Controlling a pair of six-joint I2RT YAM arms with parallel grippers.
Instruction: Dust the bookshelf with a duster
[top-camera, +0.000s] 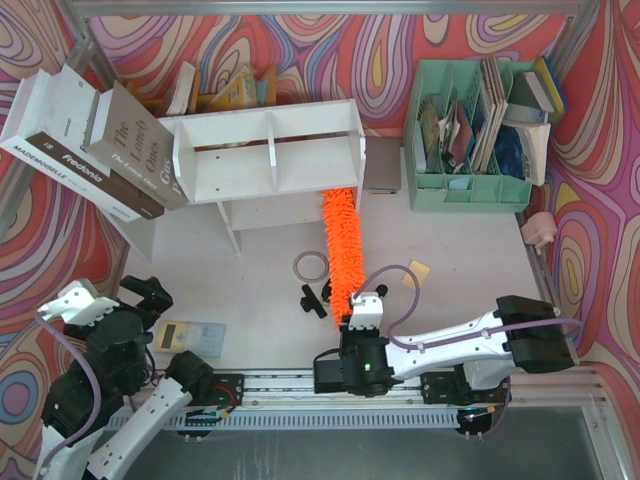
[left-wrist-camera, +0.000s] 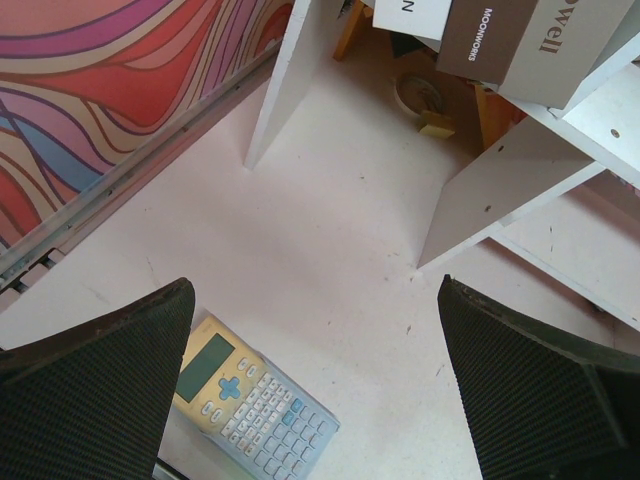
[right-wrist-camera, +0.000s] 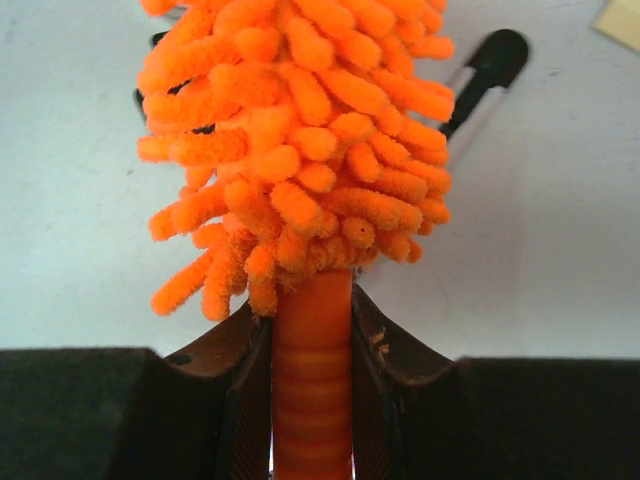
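R gripper (right-wrist-camera: 312, 330) is clamped on duster (top-camera: 342, 245) handle, fluffy head running straight away from fingers w/ tip at shelf (top-camera: 270, 150) right bay, so R arm is nearer; L gripper (left-wrist-camera: 315, 290) gapes wide, empty.

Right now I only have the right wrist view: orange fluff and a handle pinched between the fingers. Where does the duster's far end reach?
Observer: From above, the duster runs from the right gripper to the front edge of the bookshelf, at its right-hand compartment. I cannot judge contact.
Operator: And the other arm?
Observer: The left gripper is open and empty, near a calculator.
Operator: Anything against the shelf?
Observer: Several large books lean on its left end.
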